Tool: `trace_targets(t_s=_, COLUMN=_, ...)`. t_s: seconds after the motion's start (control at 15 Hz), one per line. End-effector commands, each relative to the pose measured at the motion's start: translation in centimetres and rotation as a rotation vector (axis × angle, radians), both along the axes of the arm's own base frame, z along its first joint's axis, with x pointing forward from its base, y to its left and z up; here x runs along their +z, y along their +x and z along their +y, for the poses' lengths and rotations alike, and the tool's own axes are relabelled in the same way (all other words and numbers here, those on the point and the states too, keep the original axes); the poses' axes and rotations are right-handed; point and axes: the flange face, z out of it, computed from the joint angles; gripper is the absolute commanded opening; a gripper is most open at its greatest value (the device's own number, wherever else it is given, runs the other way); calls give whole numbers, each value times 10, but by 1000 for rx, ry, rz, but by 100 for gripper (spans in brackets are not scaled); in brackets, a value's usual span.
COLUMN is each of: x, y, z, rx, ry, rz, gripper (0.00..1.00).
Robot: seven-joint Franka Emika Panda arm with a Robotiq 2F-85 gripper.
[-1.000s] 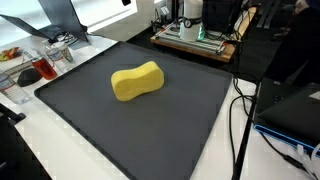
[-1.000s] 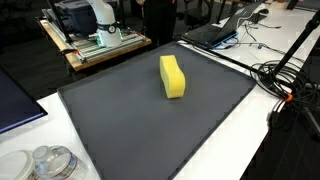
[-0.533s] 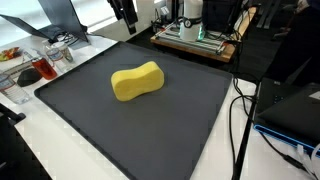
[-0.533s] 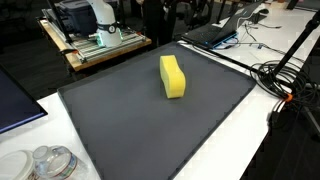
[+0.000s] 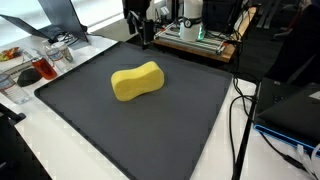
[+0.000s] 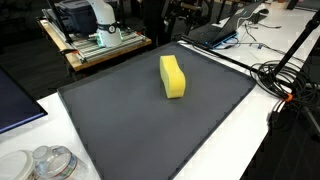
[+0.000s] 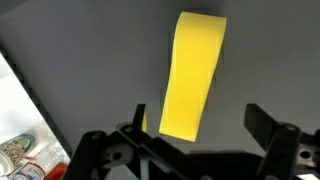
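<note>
On the dark mat (image 7: pixel 90 60), the sponge (image 7: pixel 195 75) is being framed lengthwise, just ahead, between the fingers (image 7: pixel 262 118) of the empty, wide-open claw (image 7: pixel 200 120).

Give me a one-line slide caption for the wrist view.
Open gripper hovering above a yellow sponge that lies on a dark grey mat.

Open dark grey rubber mat (image 5: pixel 160 130) lies all around the yellow peanut-shaped foam sponge (image 5: pixel 137 81); clear bottles (image 5: pixel 57 55) and black cables (image 6: pixel 285 80) crowd only its edges.
</note>
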Motion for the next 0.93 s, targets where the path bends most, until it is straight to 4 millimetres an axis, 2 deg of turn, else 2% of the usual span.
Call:
trace_targets(t_s=0.0, x=0, y=-42, z=31, rx=44, ry=-76, rz=-95, gripper=100)
trace_targets(t_s=0.33, x=-11, y=-71, z=71, rx=86, ry=-171, rz=-115, gripper=100)
trace_targets(t_s=0.67, x=-29, y=-80, z=113, rx=131, ry=-247, rz=-94, gripper=100)
trace_targets(t_s=0.87, x=-46, y=-84, z=137, rx=136, ry=-316, rz=-52, gripper=100)
